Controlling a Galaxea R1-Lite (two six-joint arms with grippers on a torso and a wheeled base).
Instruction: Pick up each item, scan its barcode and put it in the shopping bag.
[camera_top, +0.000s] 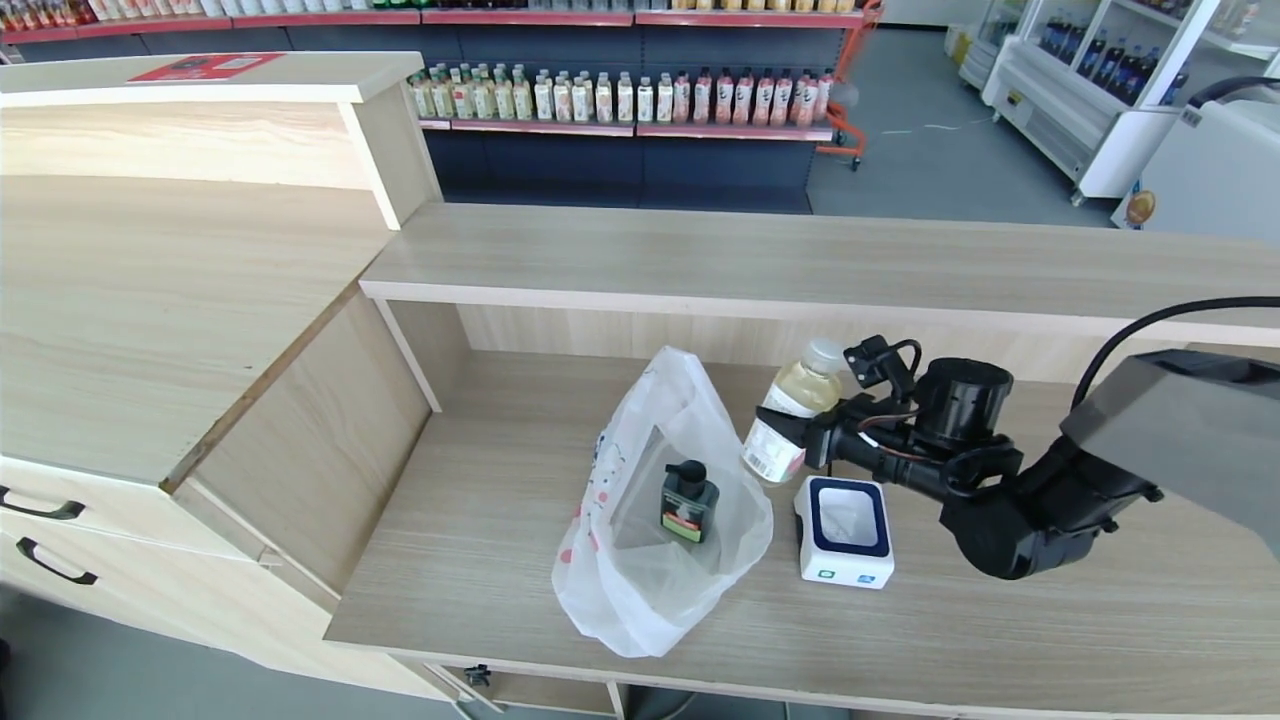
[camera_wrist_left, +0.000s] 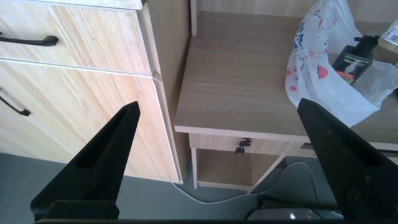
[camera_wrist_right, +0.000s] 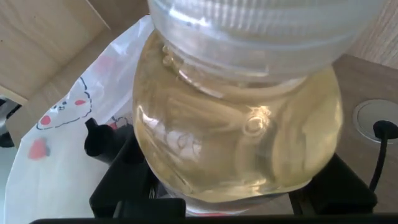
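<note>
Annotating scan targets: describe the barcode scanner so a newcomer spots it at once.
On the lower wooden counter, look just right of the white shopping bag. The barcode scanner is the small white box next to the bottle held in the right hand; alone among its neighbours, it has a dark-blue-rimmed window on top.

Pale drink bottle (camera_top: 790, 415) tilted near scanner (camera_top: 846, 530); dark bottle (camera_top: 688, 503) inside bag (camera_top: 610, 590)

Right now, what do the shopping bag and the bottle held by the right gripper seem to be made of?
Shopping bag: thin, semi-clear plastic film, likely; it crumples, and the dark pump bottle inside shows through. Held bottle: probably clear glossy plastic; pale yellow liquid shows through, with bright reflections.
</note>
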